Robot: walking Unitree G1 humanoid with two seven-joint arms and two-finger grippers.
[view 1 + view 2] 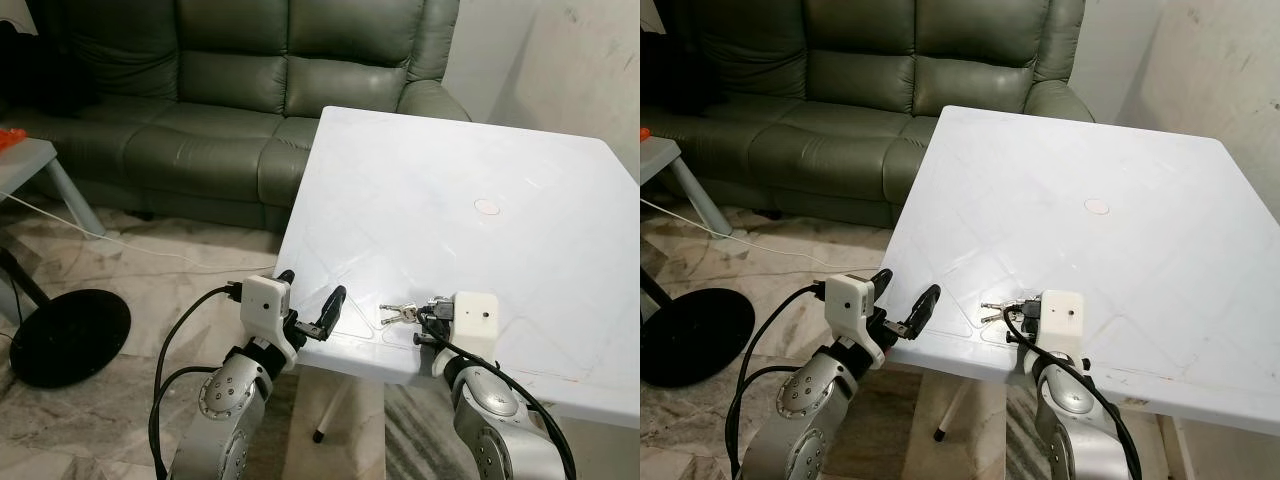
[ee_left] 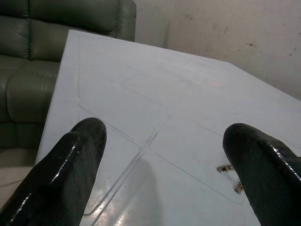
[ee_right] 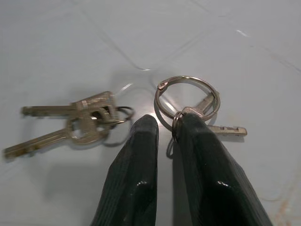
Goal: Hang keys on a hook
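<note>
A bunch of silver keys (image 1: 397, 313) lies flat on the white table (image 1: 470, 170), close to its front edge. In the right wrist view two keys (image 3: 80, 125) fan out to one side, and a large split ring (image 3: 188, 95) with another key rests at the fingertips. My right gripper (image 3: 168, 123) is down on the table at the keys (image 1: 997, 308). Its fingers (image 3: 141, 155) are pressed nearly together, with a small link ring at the tip of the right one. My left gripper (image 1: 312, 286) hovers open at the table's front left edge, left of the keys and holding nothing.
A dark green leather sofa (image 1: 230, 90) stands behind the table. On the tiled floor to the left are a black round base (image 1: 68, 335) and a white cable (image 1: 120, 240). A small grey side table (image 1: 25, 160) is far left. A wall (image 1: 590, 70) runs on the right.
</note>
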